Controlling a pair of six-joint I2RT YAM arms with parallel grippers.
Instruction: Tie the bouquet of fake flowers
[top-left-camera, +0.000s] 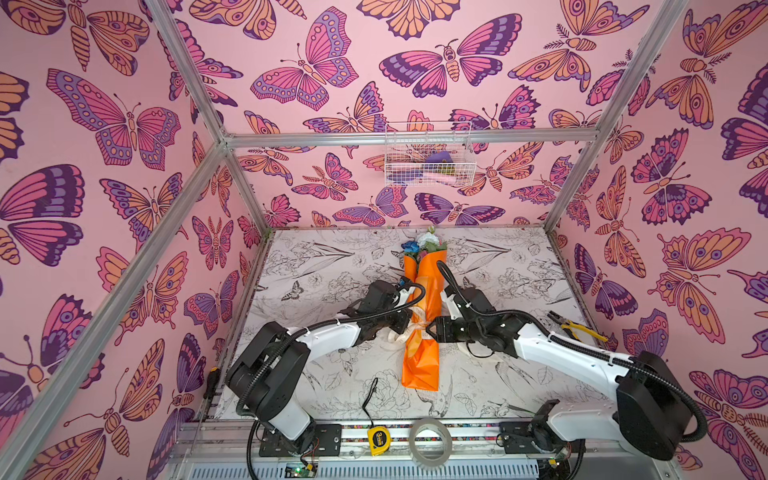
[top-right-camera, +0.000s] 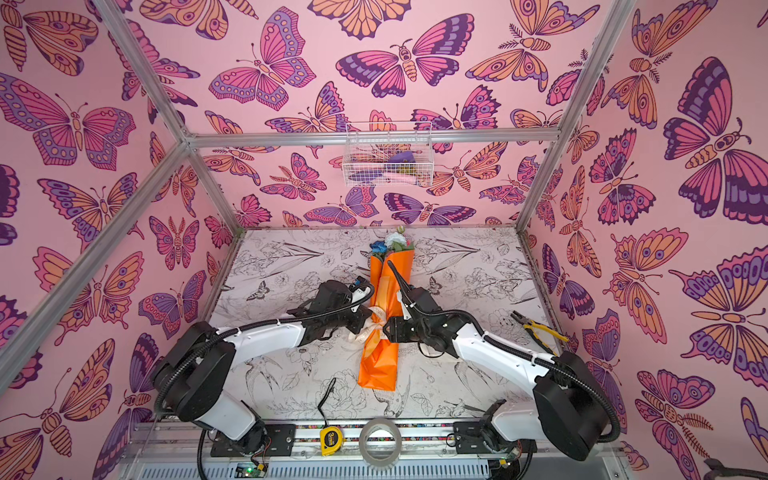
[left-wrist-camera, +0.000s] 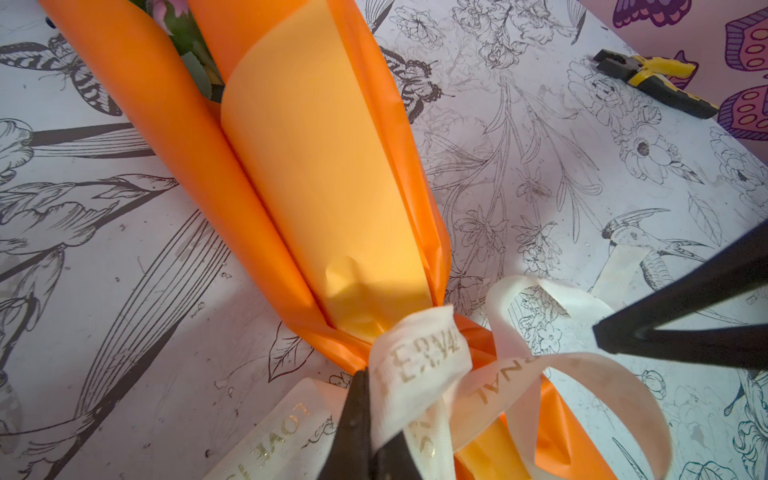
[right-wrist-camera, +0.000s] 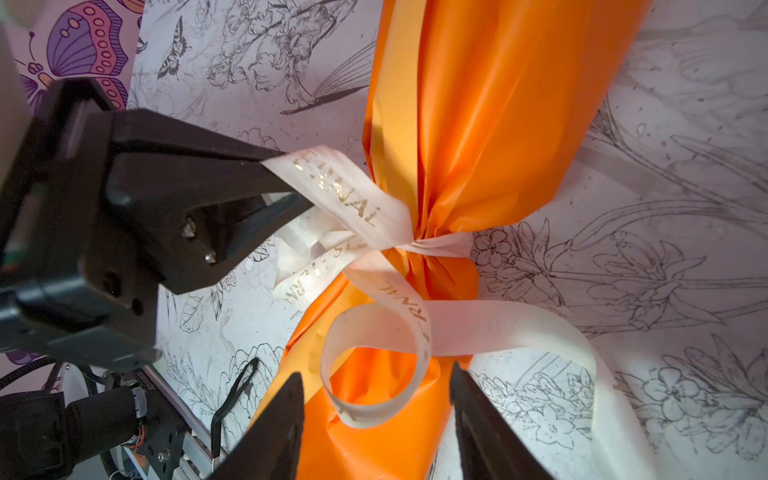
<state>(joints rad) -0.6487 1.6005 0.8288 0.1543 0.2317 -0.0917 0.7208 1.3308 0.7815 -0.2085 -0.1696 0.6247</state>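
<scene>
Ribbon tail (right-wrist-camera: 345, 191) is pinched in the shut left gripper (right-wrist-camera: 286, 178), likely to tension the knot (right-wrist-camera: 415, 243) on the bouquet (right-wrist-camera: 478, 104). The right gripper (right-wrist-camera: 374, 372), part-open, is set astride the right loop (right-wrist-camera: 365, 415), nothing gripped.

Both arms, seen from above: my forearms lie low and converge toward the centre, with the grippers nearly tip to tip. My left arm (top-left-camera: 324, 334) is bent at the elbow. My left gripper (right-wrist-camera: 297, 180) has its jaws pinched tight on a strand of the cream ribbon (right-wrist-camera: 353, 195). My right arm (top-left-camera: 552, 349) mirrors that pose. My right gripper (right-wrist-camera: 376, 374) faces the left with its jaws parted, gripping nothing.
</scene>
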